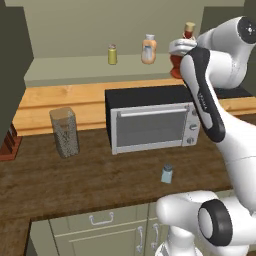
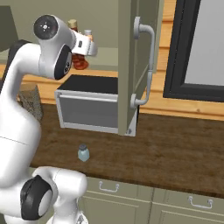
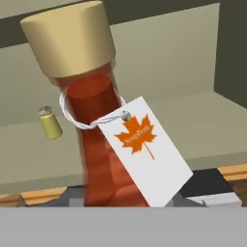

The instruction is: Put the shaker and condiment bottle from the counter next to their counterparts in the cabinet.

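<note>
My gripper (image 1: 183, 48) is shut on the condiment bottle (image 1: 186, 59), a dark red ridged bottle with a tan cap. I hold it at the right front edge of the cabinet shelf (image 1: 75, 67). In the hand view the condiment bottle (image 3: 96, 144) leans close to the camera, its white maple-leaf tag (image 3: 144, 144) hanging from the neck. On the shelf stand the yellow-green shaker (image 1: 112, 54) and the orange and white bottle (image 1: 148, 49). The pale blue shaker (image 1: 167, 173) stands on the counter (image 1: 75, 180) in front of the oven. From the right, the gripper (image 2: 85, 46) covers part of the bottle (image 2: 79, 62).
A black and silver toaster oven (image 1: 150, 120) sits on the counter below the shelf. A tall speckled glass jar (image 1: 65, 132) stands to its left. The open cabinet door (image 2: 135, 65) with a metal handle hangs right of the arm. A dark window frame (image 2: 175, 52) lies further right.
</note>
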Available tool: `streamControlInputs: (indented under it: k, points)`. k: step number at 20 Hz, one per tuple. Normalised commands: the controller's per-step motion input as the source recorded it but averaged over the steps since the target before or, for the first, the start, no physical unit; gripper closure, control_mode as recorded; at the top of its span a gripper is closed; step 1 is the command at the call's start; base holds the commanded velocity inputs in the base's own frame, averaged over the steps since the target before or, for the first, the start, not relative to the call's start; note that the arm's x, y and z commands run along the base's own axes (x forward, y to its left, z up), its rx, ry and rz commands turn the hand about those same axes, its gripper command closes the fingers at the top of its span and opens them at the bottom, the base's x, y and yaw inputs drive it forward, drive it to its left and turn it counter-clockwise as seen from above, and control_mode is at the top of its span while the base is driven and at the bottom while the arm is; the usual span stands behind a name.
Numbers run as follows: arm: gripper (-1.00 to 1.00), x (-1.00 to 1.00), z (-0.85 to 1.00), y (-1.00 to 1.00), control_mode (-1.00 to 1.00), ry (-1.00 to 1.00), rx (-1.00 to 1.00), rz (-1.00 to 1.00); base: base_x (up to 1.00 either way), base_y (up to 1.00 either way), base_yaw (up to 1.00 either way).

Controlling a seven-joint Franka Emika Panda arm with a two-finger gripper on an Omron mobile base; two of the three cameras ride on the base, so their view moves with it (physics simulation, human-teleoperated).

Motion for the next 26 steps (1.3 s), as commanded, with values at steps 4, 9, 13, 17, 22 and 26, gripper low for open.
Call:
streamControlInputs:
  k: [4, 9, 13, 17, 22, 26]
  points:
    - [1.0, 0.5, 0.0, -0.03, -1.0, 0.0, 0.0, 0.0, 0.0, 0.0, 0.0]
    - [1.0, 0.55, -0.23, -0.15, -1.0, -0.03, 0.0, 0.0, 0.0, 0.0, 0.0]
    - [1.0, 0.54, -0.24, -0.14, -1.0, -0.04, 0.0, 0.0, 0.0, 0.0, 0.0]
    - [1.0, 0.38, -0.24, -0.03, -1.0, -0.1, 0.0, 0.0, 0.0, 0.0, 0.0]
    - [1.0, 0.35, -0.21, 0.0, -1.0, -0.07, 0.0, 0.0, 0.0, 0.0, 0.0]
    - [1.0, 0.54, -0.03, 0.0, -1.0, -0.02, 0.0, 0.0, 0.0, 0.0, 0.0]
